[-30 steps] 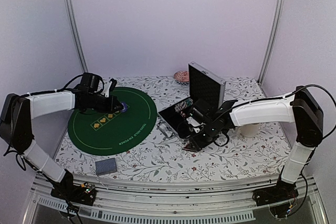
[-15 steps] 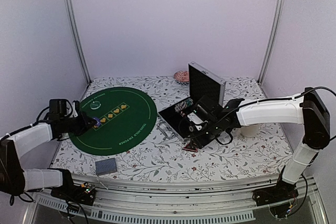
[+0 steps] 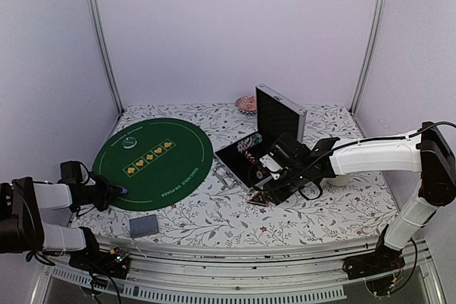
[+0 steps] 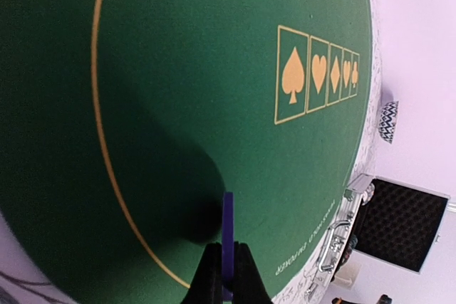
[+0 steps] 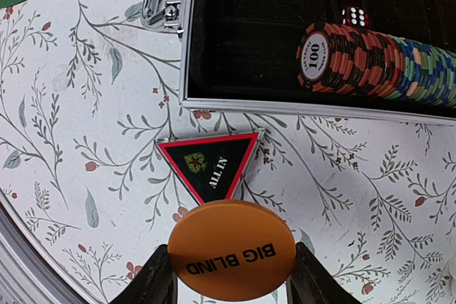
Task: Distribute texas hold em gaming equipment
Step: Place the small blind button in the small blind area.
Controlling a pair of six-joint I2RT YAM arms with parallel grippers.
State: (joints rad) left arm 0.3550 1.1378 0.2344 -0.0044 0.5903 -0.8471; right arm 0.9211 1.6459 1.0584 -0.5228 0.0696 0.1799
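left tool [image 4: 228,265] pinches seemingly a purple chip [image 4: 228,215], right tool [image 5: 231,275] grips the orange button [image 5: 231,247]; chip stack [image 5: 385,62] undealt in case [image 5: 299,107].

A robotics lab test cell is shown, not a home or a shop. The tabletop [image 3: 235,222], covered with a floral cloth, is enclosed by bare pale walls [image 3: 235,26] and aluminium corner posts [image 3: 102,40]. A left arm [image 3: 51,195] and a right arm [image 3: 374,154], both white and black, are bolted to a slotted metal rail [image 3: 235,291] at its near edge.
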